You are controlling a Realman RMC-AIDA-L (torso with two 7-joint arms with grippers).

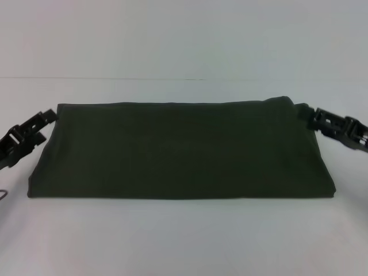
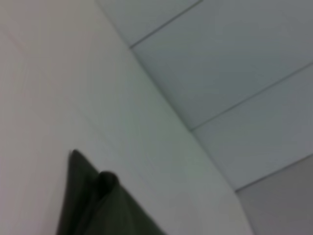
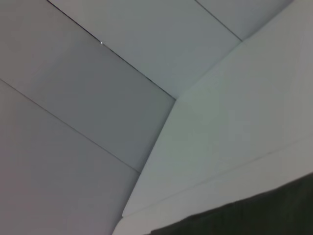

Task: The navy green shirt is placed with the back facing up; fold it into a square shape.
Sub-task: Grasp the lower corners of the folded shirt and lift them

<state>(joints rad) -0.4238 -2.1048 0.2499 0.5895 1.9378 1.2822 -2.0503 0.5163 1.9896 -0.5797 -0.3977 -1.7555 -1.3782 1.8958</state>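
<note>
The large dark olive-green soft cloth shirt (image 1: 178,150) lay flat on the plain white desk (image 1: 184,241), spread between the two black end effectors. Its near edge ran as one thick, straight fold line across the front, closer to the camera than either end effector. No sleeves, collar or lettering showed on the upper face, only plain cloth, so at least one lengthwise fold looked done. The shape was a wide rectangle, clearly longer from side to side than from front to back, so in my judgement the task was partway through: the ends remained to be brought in to make a square.

The left end effector (image 1: 50,118) hovered by the shirt's far left corner, its tip well above the cloth. The right end effector (image 1: 311,118) was at the far right corner. The left one was not pinching the cloth and was spread open. Whether the right one was pinching the cloth, or spread or pressed together, I could not tell, since its tips merged with the dark fabric in the head view.

The left wrist view showed a folded corner of the shirt (image 2: 93,205) lying on the desk just ahead of that end effector, with no fingers in sight. The right wrist view showed only a strip of the shirt's edge (image 3: 254,218) close by.

Beyond the shirt's far edge the desk ran on bare to a pale panelled wall (image 3: 98,122).
</note>
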